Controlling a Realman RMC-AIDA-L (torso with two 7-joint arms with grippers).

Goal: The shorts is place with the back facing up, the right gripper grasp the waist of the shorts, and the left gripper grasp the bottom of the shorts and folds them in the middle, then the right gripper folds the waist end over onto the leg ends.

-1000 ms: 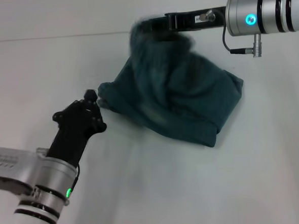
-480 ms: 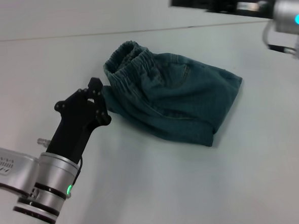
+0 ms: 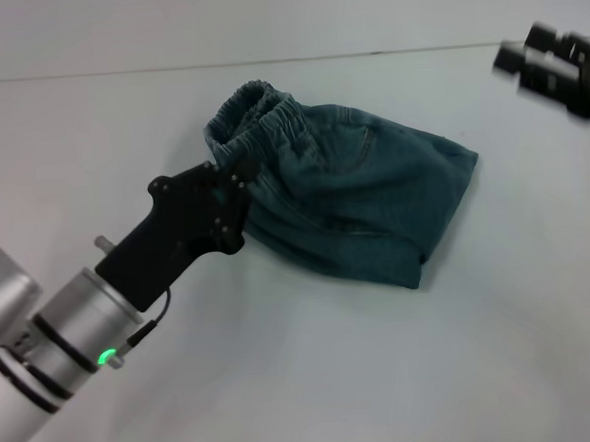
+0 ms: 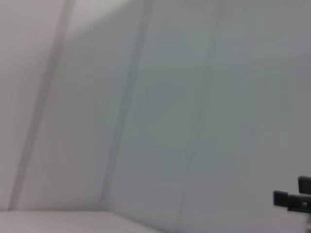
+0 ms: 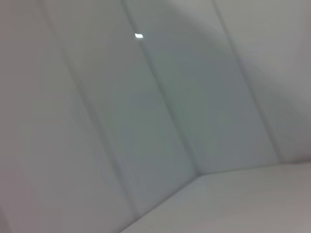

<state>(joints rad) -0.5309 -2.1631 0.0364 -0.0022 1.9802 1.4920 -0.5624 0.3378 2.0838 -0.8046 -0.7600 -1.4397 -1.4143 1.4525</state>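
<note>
Now your shorts [image 3: 349, 203] lie folded into a compact blue-green bundle on the pale table [image 3: 315, 380], near the middle of the head view. Their gathered elastic waistband [image 3: 253, 113] sits on top at the robot's left end of the bundle, its ruffled opening turned up and away from the robot. A curved seam line runs across the upper layer, and the folded edge forms the corner nearest the robot's right.

Your left gripper [image 3: 235, 190] reaches in from the lower left on its silver wrist, green light glowing, and its black tip hovers well above the bundle's left edge, just below the waistband in the head view. Whether its fingers are parted or closed, you cannot tell from this angle.

Your right gripper [image 3: 526, 62] hangs well apart from the shorts at the far right edge, above the table, holding nothing; its fingers are parted, though how widely cannot be judged. Both wrist views show mostly pale wall panels, with part of a black gripper at the lower right of the left one.
</note>
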